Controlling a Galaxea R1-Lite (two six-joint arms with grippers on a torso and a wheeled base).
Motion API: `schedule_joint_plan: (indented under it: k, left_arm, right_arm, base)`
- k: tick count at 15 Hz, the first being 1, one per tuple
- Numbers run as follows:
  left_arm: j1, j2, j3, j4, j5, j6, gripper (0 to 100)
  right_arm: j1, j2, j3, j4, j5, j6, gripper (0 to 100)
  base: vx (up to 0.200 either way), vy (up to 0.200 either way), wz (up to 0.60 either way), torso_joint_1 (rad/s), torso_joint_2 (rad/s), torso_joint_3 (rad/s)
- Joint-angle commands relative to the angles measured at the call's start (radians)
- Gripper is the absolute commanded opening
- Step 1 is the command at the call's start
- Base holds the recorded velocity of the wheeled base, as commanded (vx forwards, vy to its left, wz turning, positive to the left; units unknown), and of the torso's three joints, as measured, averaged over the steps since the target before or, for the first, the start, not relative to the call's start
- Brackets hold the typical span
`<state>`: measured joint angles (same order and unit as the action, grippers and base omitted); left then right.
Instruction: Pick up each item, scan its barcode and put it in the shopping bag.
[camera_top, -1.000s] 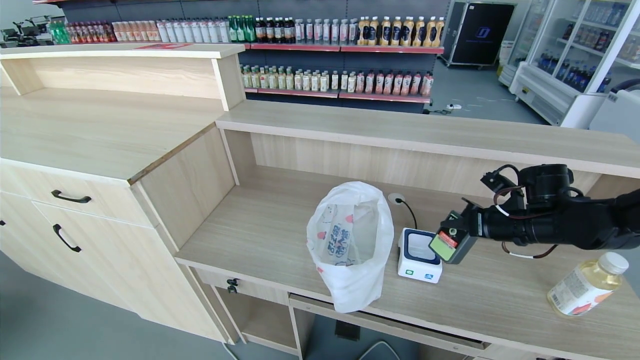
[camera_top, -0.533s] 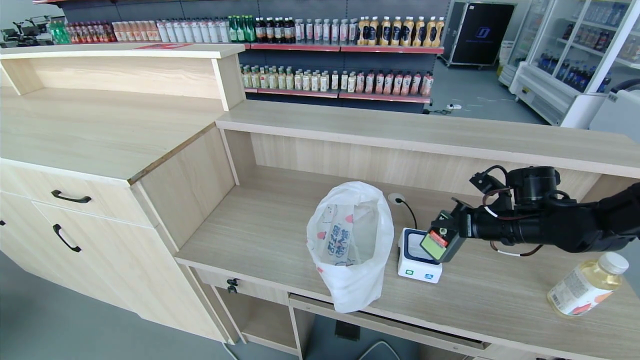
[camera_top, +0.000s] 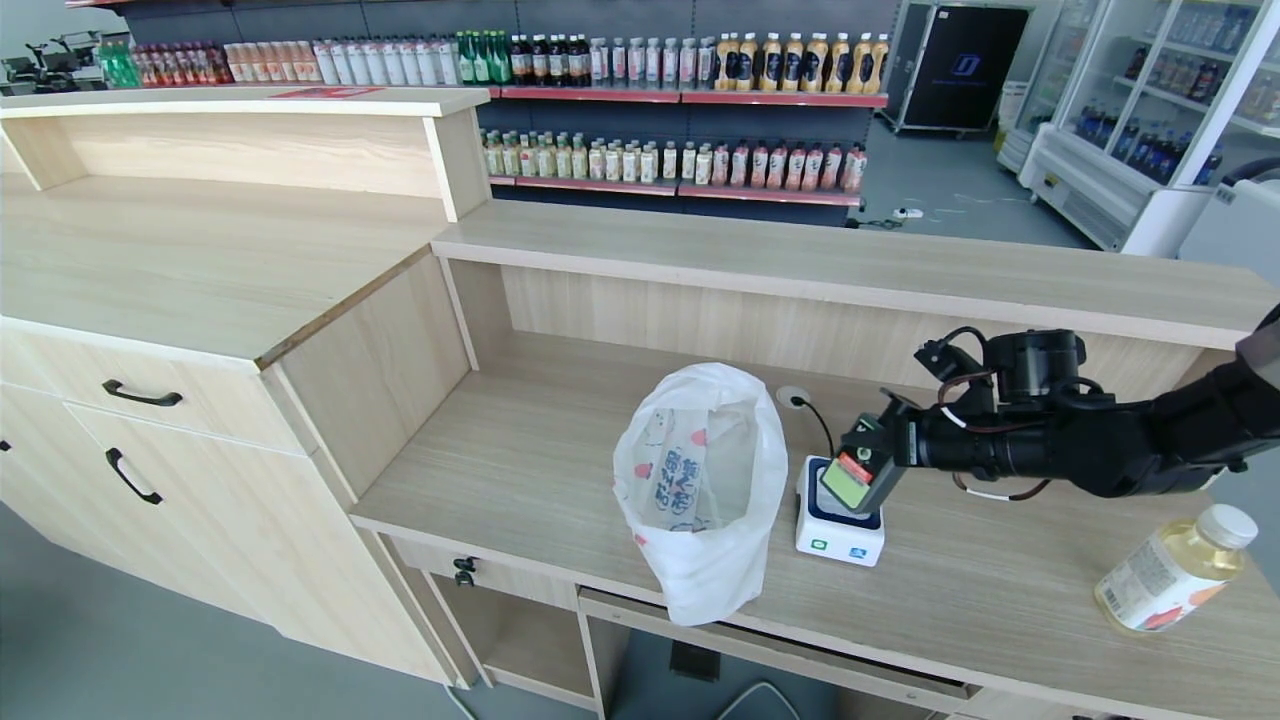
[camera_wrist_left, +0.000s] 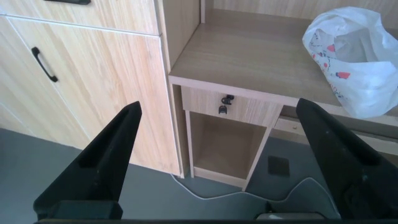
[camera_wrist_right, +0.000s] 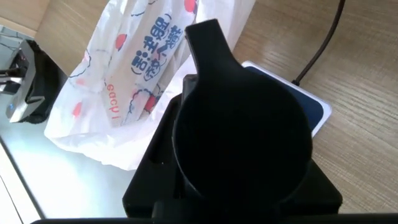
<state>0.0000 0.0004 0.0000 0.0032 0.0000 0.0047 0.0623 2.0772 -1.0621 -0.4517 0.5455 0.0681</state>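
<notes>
**As the green box comes to the scanner**

While my right pincer (camera_top: 862, 455) is clenched on the small green box with a red label (camera_top: 846, 484), that box hangs tilted over the window of the white barcode scanner with a blue rim (camera_top: 838, 540); whether the two touch I cannot tell. That scanner sits near the front edge of the pale wood surface (camera_top: 540, 460), its black cable (camera_top: 822, 425) running toward the back edge. Just beside it, on the side of the left front corner, stands the white plastic shopping bag (camera_top: 700, 490), mouth open, with blue lettering on its plastic. Near the right end of the front edge is a clear plastic bottle of pale yellow drink with a white cap (camera_top: 1175, 570). My left pincer (camera_wrist_left: 219, 106) is released, its fingers spread wide, off the surface and above the grey floor.
</notes>
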Motion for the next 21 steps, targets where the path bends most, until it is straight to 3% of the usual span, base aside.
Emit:
schedule_joint_plan:
  k: [1, 15, 17, 19, 21]
  left_arm:
    - [0.0, 0.0, 0.0, 0.0, 0.0, 0.0, 100]
    - [0.0, 0.0, 0.0, 0.0, 0.0, 0.0, 100]
    - [0.0, 0.0, 0.0, 0.0, 0.0, 0.0, 100]
    - [0.0, 0.0, 0.0, 0.0, 0.0, 0.0, 100]
    - [0.0, 0.0, 0.0, 0.0, 0.0, 0.0, 100]
  right_arm:
    - [0.008, 0.017, -0.01, 0.001, 0.001, -0.002, 0]
    - [0.011, 0.004, 0.013, -0.078, -0.004, -0.042, 0]
    - [-0.047, -0.19, 0.146, -0.142, -0.088, -0.341, 0]
    - [-0.199, -0.361, 0.274, -0.134, -0.101, -0.734, 0]
    - [-0.306, -0.447, 0.284, -0.116, -0.098, -0.901, 0]
  base:
    - [0.0, 0.0, 0.0, 0.0, 0.0, 0.0]
    - [0.0, 0.0, 0.0, 0.0, 0.0, 0.0]
    - [0.0, 0.0, 0.0, 0.0, 0.0, 0.0]
    - [0.0, 0.0, 0.0, 0.0, 0.0, 0.0]
    - [0.0, 0.0, 0.0, 0.0, 0.0, 0.0]
